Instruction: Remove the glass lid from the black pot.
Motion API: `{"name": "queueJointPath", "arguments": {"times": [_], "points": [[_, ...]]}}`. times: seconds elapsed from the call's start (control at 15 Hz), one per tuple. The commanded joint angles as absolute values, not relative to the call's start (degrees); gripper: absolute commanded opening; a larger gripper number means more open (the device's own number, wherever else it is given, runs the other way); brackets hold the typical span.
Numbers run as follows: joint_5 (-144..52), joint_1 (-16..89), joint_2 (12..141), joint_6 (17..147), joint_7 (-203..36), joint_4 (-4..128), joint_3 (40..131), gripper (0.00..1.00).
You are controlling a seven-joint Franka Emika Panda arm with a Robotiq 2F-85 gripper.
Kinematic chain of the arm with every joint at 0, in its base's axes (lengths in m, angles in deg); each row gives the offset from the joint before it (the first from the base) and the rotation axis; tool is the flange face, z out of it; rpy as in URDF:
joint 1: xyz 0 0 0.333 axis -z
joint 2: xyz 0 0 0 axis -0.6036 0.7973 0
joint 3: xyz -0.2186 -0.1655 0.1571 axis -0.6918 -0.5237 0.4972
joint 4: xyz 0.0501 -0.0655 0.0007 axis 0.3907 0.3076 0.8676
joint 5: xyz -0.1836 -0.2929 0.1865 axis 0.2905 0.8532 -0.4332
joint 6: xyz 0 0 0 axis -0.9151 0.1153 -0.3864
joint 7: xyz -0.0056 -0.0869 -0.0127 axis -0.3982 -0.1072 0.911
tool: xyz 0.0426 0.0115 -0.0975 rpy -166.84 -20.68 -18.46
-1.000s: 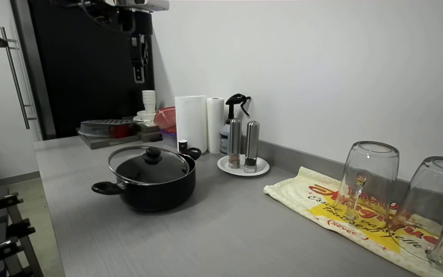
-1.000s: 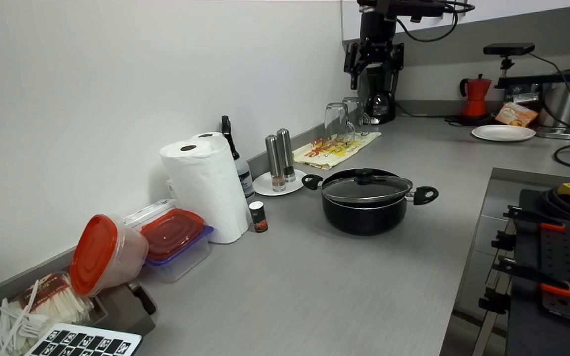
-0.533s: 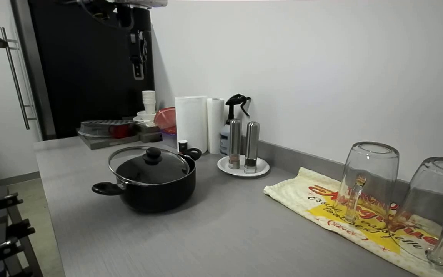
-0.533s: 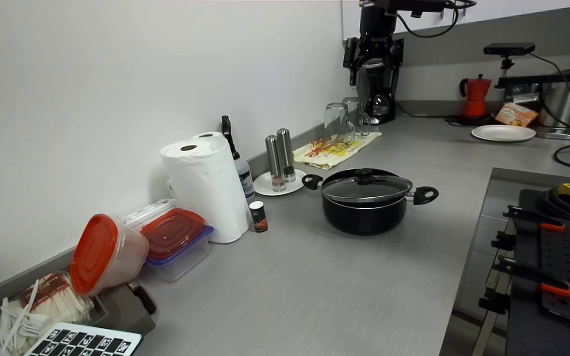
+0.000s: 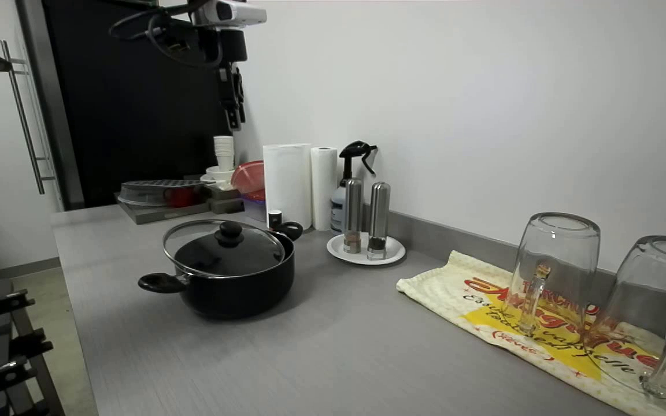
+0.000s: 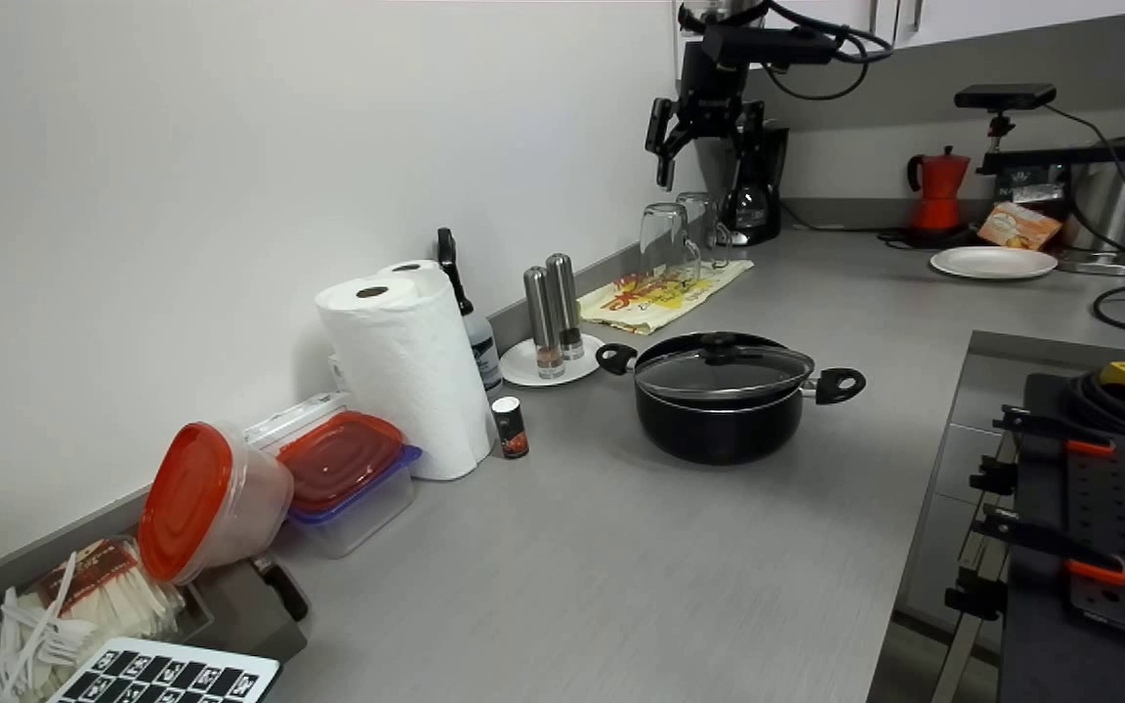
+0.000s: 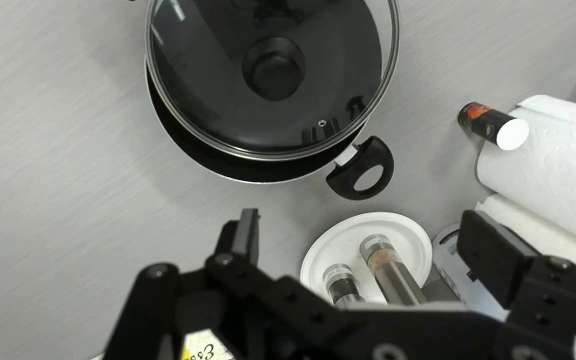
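One glass lid (image 7: 273,80), top centre of the wrist view, seated off-centre on one black pot (image 6: 717,434). One claw (image 7: 360,222), spread and empty, bottom of that frame; apparent step: approach. Next move, presumably: align over the lid's knob (image 5: 229,233), descend, pinch, lift.

Kitchen, grey counter (image 6: 611,596), black pot (image 6: 719,432), paper towel rolls (image 6: 411,381), red moka pot (image 6: 939,190), coffee maker (image 6: 754,207)

cream towel (image 5: 454,286) | "Ess…" | probably also "TORCHO…", "vaisselle" | other lettering too small
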State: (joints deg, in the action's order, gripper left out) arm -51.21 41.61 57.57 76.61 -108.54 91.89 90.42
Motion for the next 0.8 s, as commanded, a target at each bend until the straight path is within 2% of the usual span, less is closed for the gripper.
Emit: {"name": "queueJointPath", "arguments": {"times": [0.0,0.73], "points": [[-45.67,40.28,62.67,79.67,-114.48,90.44,90.05,1.0],[-38.67,39.32,67.78,75.69,-117.74,94.71,86.04,1.0]]}}
